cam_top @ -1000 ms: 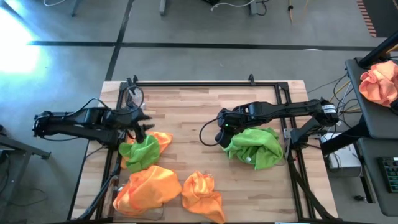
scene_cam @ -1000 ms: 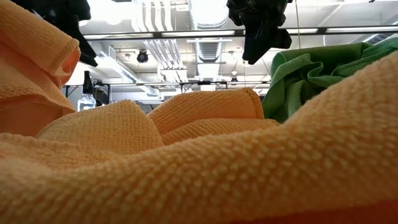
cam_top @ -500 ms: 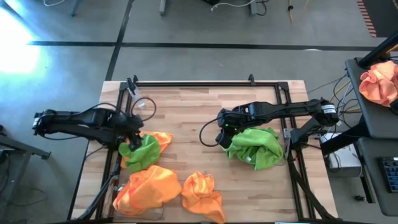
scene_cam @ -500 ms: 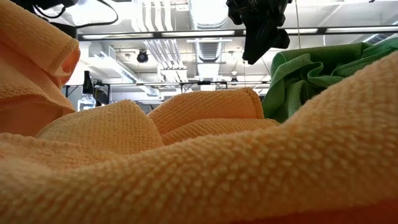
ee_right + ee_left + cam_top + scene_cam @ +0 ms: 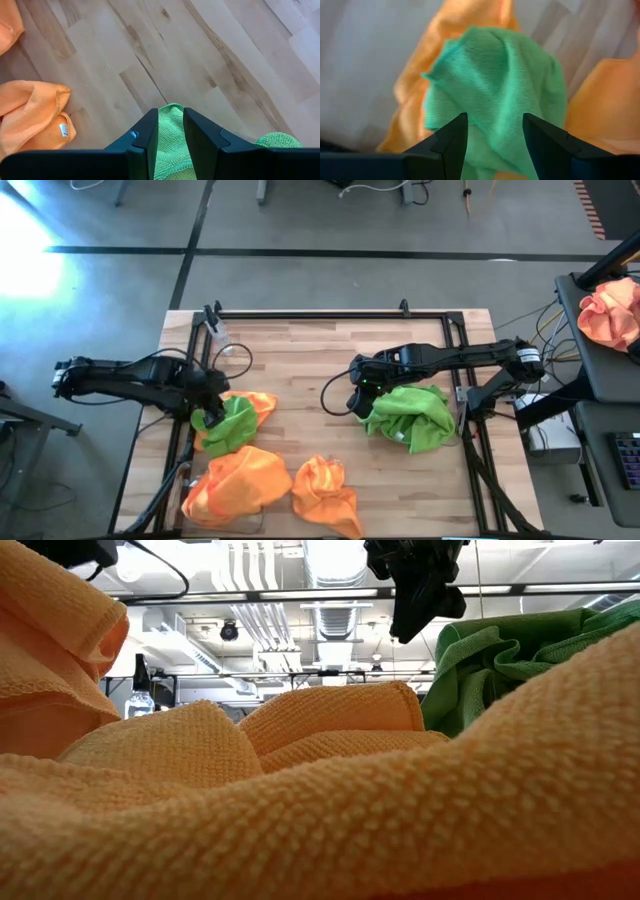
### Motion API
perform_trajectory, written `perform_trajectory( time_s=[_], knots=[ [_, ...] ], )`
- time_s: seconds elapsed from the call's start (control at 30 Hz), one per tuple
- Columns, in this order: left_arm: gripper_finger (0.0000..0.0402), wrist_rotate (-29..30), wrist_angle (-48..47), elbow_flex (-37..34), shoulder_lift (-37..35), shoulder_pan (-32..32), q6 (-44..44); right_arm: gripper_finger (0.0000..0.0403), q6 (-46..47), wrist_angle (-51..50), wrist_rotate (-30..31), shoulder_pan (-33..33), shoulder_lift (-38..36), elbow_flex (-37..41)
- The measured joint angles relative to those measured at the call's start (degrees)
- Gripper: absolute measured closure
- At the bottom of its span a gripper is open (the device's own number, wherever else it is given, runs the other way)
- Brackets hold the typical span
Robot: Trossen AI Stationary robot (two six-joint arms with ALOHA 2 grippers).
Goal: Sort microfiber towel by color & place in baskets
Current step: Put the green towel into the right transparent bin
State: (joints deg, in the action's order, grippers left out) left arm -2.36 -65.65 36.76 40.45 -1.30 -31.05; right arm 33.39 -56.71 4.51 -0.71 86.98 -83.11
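Wooden tabletop [image 5: 300, 370] fills the frame's middle, towels scattered across it. Lower left, a lime green towel [image 5: 232, 425] lies on an orange towel [image 5: 262, 404]. The left gripper [image 5: 207, 412], fingers wide apart, sits at its left edge, the cloth straight ahead between them. Right of centre, the right gripper [image 5: 358, 405] hovers empty above the green pile [image 5: 412, 416]. No baskets can be made out.

Left end effector [image 5: 492, 132] fingers apart, low over table; right end effector [image 5: 171, 125] fingers nearly together
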Motion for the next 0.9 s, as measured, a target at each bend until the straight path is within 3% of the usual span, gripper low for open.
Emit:
perform_trajectory(
  time_s=[0.3, 0.9],
  knots=[
    [0.0228, -3.12, 3.86, -1.64, 0.44, 0.02, -2.97, 0.0317, 0.01, 0.0, -0.01, 0.0, 0.0, 0.0],
    [0.0228, -8.73, 12.34, -6.39, 6.13, 0.0, -0.72, 0.0316, 0.02, 0.0, -0.04, 0.0, 0.0, 0.0]
  ],
)
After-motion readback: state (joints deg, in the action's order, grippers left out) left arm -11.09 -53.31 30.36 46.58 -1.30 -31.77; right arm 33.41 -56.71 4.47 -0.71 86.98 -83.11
